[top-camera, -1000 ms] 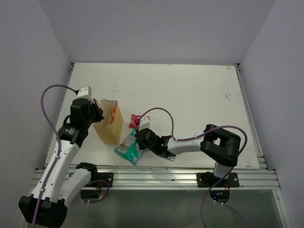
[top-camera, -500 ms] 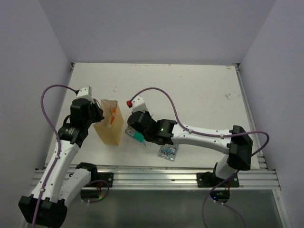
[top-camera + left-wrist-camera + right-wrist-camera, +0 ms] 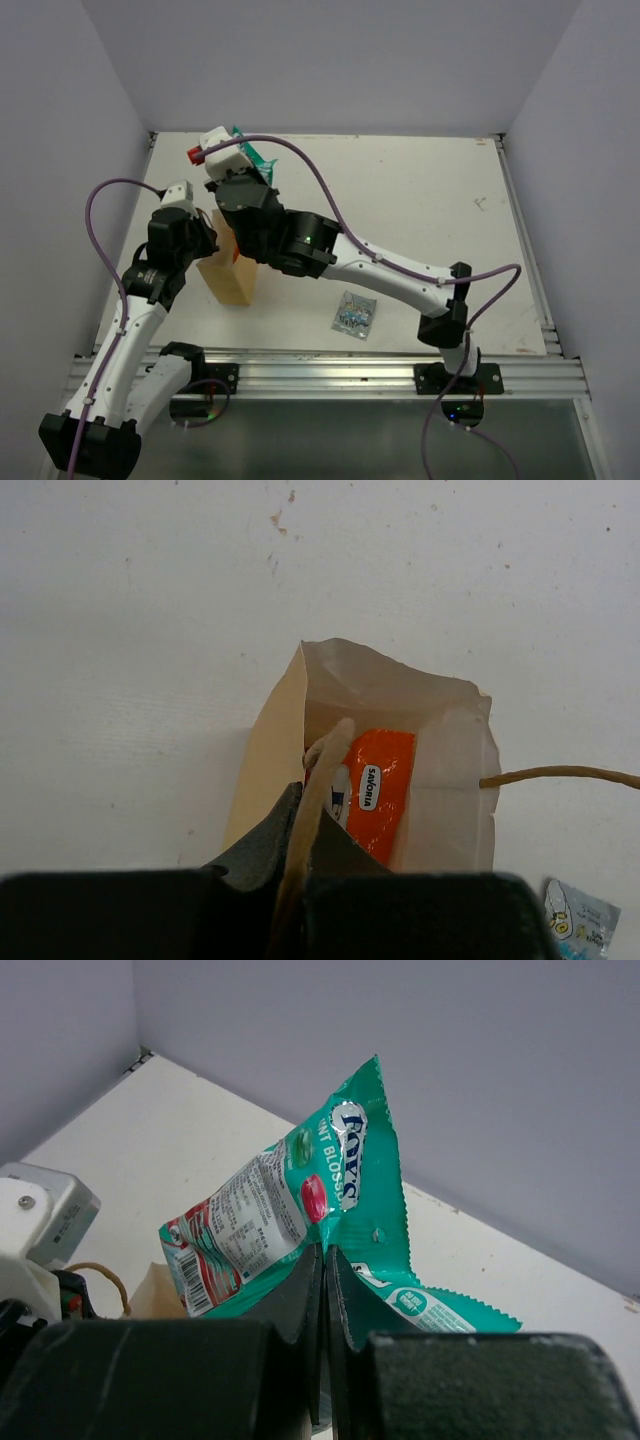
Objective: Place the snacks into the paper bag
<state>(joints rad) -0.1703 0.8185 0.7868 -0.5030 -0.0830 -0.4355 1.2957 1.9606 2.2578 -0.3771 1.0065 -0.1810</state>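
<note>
Paper bag (image 3: 268, 755) mouth open; orange packet (image 3: 380, 792) stands inside, gap beside it. Left claw (image 3: 304, 825) on handle (image 3: 322, 760) blocks near rim.

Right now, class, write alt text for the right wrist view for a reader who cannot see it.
The right gripper is shut on the lower edge of a teal-green snack bag, holding it upright. Behind are the white table and a grey wall; the tan paper bag peeks in at lower left.
</note>
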